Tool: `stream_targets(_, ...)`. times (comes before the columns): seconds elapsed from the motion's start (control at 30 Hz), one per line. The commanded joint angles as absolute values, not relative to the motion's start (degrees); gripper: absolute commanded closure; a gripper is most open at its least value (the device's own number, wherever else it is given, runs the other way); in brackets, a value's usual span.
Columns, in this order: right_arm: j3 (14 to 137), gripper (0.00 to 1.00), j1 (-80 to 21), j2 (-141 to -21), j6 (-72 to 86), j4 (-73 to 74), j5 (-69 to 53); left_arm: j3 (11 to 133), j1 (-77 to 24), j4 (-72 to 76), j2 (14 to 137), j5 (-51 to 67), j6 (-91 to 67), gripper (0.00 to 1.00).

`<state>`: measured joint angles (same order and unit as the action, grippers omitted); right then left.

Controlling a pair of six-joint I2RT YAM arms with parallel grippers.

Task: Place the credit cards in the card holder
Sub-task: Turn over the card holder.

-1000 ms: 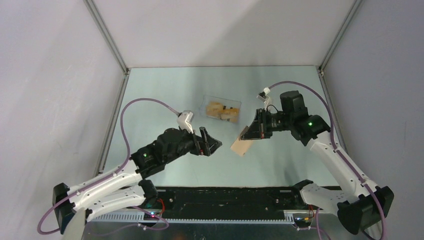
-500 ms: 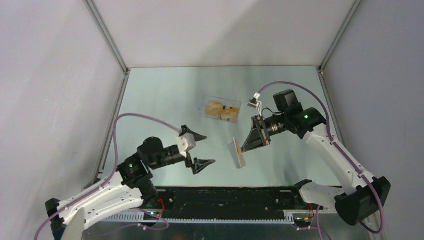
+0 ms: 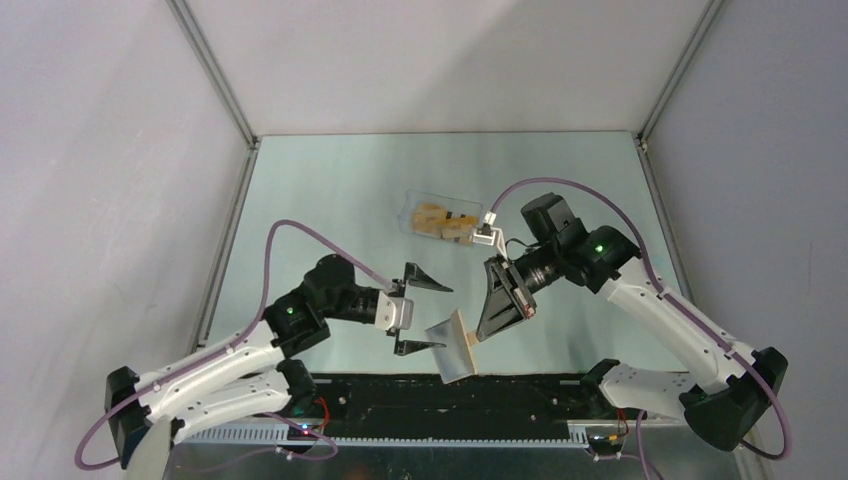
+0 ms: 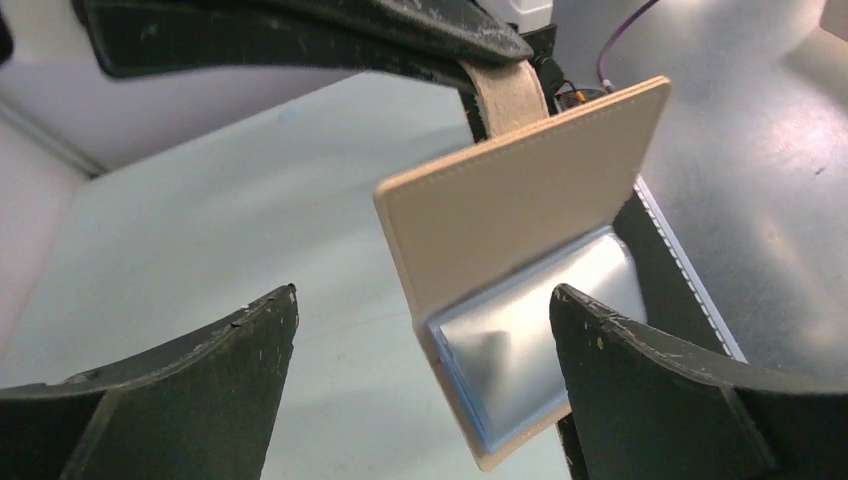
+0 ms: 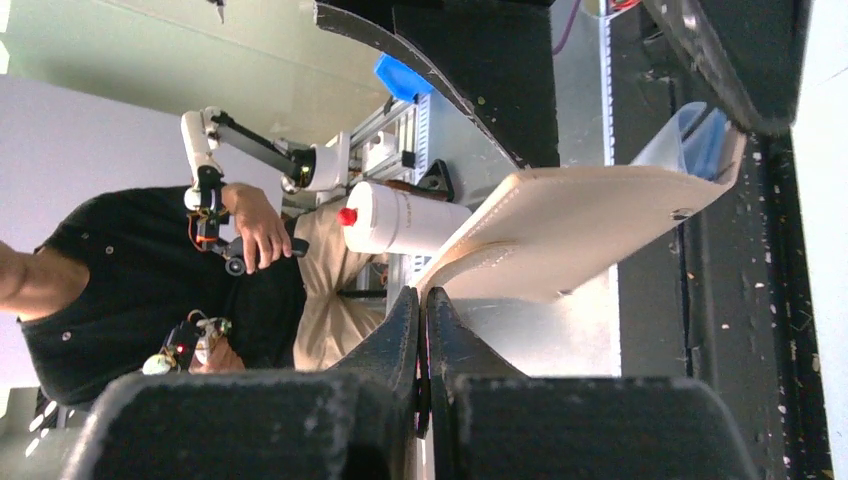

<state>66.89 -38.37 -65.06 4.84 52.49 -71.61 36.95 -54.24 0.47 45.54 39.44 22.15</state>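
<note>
My right gripper (image 3: pixel 478 336) is shut on one tan flap of the card holder (image 3: pixel 452 346) and holds it off the table near the front edge. The card holder (image 4: pixel 520 205) hangs partly unfolded, showing a light blue inner panel (image 4: pixel 535 335). My left gripper (image 3: pixel 430 316) is open, its fingers (image 4: pixel 210 370) standing wide on either side of the holder without touching it. In the right wrist view the right gripper (image 5: pixel 421 297) pinches the card holder (image 5: pixel 580 225) at its curved flap. The orange-yellow credit cards (image 3: pixel 443 222) lie in a clear tray further back.
The clear plastic tray (image 3: pixel 412 213) sits at the back middle of the pale green table (image 3: pixel 320 190). The black base rail (image 3: pixel 450 395) runs along the near edge, just below the held holder. White walls enclose the table. A person (image 5: pixel 150 260) stands beyond the front edge.
The right arm carried the card holder from mid-table toward the near edge, and it now hangs unfolded. The open left gripper turned and moved right to flank it.
</note>
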Motion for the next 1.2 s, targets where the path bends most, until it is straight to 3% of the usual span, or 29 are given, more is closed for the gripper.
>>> stream_targets(0.0,69.36,1.00,-40.40,-65.36,4.41,52.16,-74.43,41.73,-53.92,2.99,49.13,48.67,28.76,0.01)
stream_targets(0.1,69.35,1.00,-41.51,-65.56,5.56,51.01,-74.38,43.93,-53.83,2.99,53.34,54.33,29.64,0.04)
stream_targets(0.23,69.39,1.00,-41.99,-65.57,6.76,49.51,-73.81,47.51,-53.63,2.90,58.62,63.59,30.31,0.17)
stream_targets(0.47,69.32,1.00,-41.64,-64.72,7.57,48.66,-73.00,49.58,-53.72,2.81,62.70,67.42,29.74,0.25)
stream_targets(0.53,69.39,1.00,-41.28,-64.63,7.72,48.23,-73.04,50.01,-53.69,2.81,63.35,68.84,29.82,0.31)
stream_targets(0.7,69.30,1.00,-39.33,-64.18,6.93,48.54,-72.59,49.16,-53.71,2.82,63.13,70.24,30.46,0.56)
stream_targets(0.87,69.29,1.00,-36.88,-63.79,7.12,47.82,-71.82,47.93,-53.75,2.81,61.45,70.01,29.83,0.74)
stream_targets(0.97,69.35,1.00,-36.01,-63.57,8.13,46.47,-69.95,47.57,-53.70,2.81,60.97,69.69,28.84,0.93)
stream_targets(1.03,69.29,0.88,-35.43,-63.32,9.06,45.58,-67.17,47.55,-53.75,2.81,60.87,68.76,27.95,0.99)
stream_targets(1.13,69.33,0.43,-34.33,-61.65,10.54,44.38,-61.02,48.12,-53.58,2.79,60.85,66.12,24.52,1.00)
stream_targets(1.17,69.27,0.36,-33.59,-61.10,10.46,44.34,-59.64,48.36,-53.47,2.76,60.79,63.40,21.31,1.00)
